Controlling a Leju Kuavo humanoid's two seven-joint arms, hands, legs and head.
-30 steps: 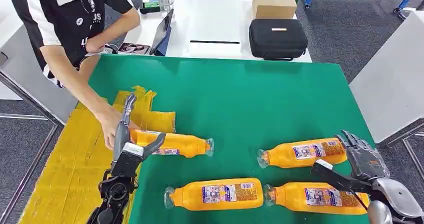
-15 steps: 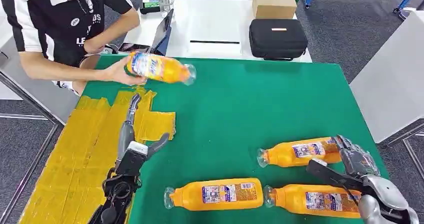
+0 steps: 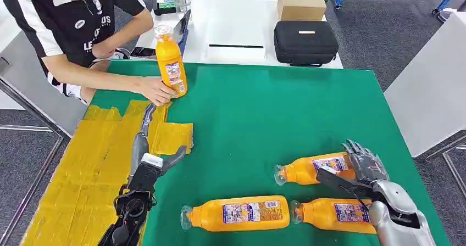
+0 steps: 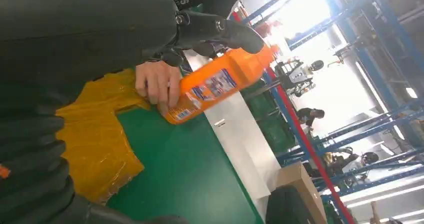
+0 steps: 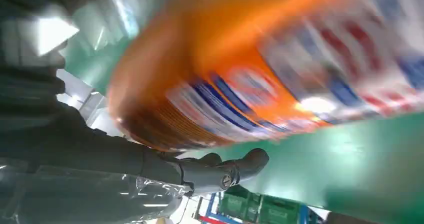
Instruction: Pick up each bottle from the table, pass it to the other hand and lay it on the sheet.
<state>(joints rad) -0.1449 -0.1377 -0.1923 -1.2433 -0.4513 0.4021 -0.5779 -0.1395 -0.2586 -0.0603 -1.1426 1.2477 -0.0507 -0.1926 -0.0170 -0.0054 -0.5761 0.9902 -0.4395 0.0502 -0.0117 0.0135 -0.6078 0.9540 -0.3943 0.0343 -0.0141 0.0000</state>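
The robot's left hand (image 3: 147, 161) lies open over the crinkled yellow sheet (image 3: 82, 169). A person's hand (image 3: 156, 90) stands one orange plastic bottle (image 3: 170, 63) upright beside it. Three lie on green table (image 3: 264, 108); the right hand (image 3: 360, 172) is open at the farthest lying bottle (image 3: 313, 169).

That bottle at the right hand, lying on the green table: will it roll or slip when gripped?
The bottle lies on its side on the smooth green table, so it will probably roll if nudged. It looks full of orange drink, so likely heavy for its size. Its glossy label may slide under the right hand.
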